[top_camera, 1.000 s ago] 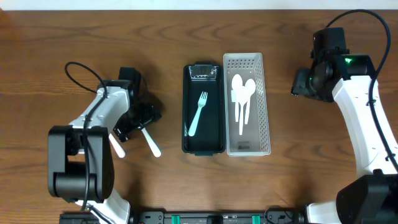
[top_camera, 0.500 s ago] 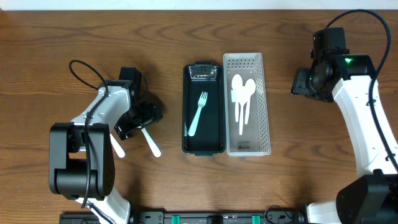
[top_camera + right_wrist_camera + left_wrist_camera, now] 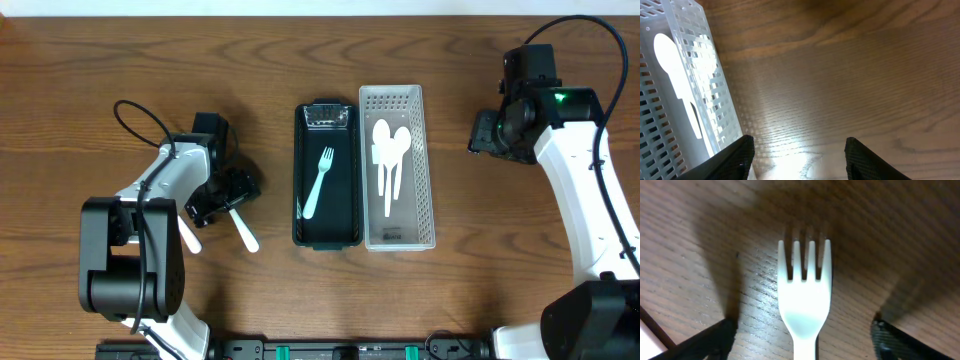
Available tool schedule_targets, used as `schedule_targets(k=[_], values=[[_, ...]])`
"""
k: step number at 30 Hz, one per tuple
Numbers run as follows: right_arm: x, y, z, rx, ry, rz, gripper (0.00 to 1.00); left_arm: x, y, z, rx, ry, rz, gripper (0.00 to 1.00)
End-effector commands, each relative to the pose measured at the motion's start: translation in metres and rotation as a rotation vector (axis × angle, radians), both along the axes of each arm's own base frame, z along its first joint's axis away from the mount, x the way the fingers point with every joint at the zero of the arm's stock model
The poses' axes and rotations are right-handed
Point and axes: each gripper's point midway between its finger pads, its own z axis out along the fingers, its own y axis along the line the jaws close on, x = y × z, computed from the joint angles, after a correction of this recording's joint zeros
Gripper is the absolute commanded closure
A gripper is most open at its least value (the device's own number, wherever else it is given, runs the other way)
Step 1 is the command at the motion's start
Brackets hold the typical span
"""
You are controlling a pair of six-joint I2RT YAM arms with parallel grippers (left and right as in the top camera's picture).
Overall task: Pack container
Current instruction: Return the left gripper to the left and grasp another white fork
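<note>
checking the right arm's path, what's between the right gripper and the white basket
Only bare table between right gripper and white basket, shown in the overhead view.

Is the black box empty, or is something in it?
Not empty. One pale fork lies flat on the floor of the black box, its tines pointing toward the far end.

Wooden table [image 3: 120,60]: black container [image 3: 340,215], white basket [image 3: 425,170], fork [image 3: 805,307].
</note>
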Motion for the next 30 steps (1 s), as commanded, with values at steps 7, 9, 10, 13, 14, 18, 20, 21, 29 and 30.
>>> schedule_targets(k=[7,9,10,13,14,18,20,21,29,30], values=[[-0.0008,-0.0008,-0.0029,0.001,0.01,0.004,0.39,-0.0071,0.0017,-0.0065,0.001,0.027,-0.008,0.41],[-0.0008,-0.0008,-0.0029,0.001,0.01,0.004,0.39,-0.0071,0.0017,-0.0065,0.001,0.027,-0.008,0.48],[-0.0008,-0.0008,-0.0029,0.001,0.01,0.004,0.38,-0.0071,0.0017,-0.0065,0.001,0.027,-0.008,0.55],[-0.0008,-0.0008,-0.0029,0.001,0.01,0.004,0.39,-0.0072,0.0017,-0.0065,0.001,0.027,-0.008,0.62],[-0.0008,-0.0008,-0.0029,0.001,0.01,0.004,0.39,-0.0075,0.0016,-0.0065,0.001,0.029,-0.008,0.64],[-0.0008,-0.0008,-0.0029,0.001,0.01,0.004,0.39,-0.0081,0.0017,-0.0065,0.001,0.031,-0.008,0.7],[-0.0008,-0.0008,-0.0029,0.001,0.01,0.004,0.39,-0.0081,0.0017,-0.0065,0.001,0.031,-0.008,0.72],[-0.0008,-0.0008,-0.0029,0.001,0.01,0.004,0.38,-0.008,0.0017,-0.0065,0.001,0.03,-0.008,0.75],[-0.0006,-0.0008,-0.0028,0.001,0.009,0.004,0.39,-0.0076,0.0018,-0.0064,0.002,0.029,-0.008,0.81],[-0.0006,-0.0008,-0.0028,0.001,0.009,0.004,0.38,-0.0076,0.0018,-0.0064,0.002,0.029,-0.008,0.86]])
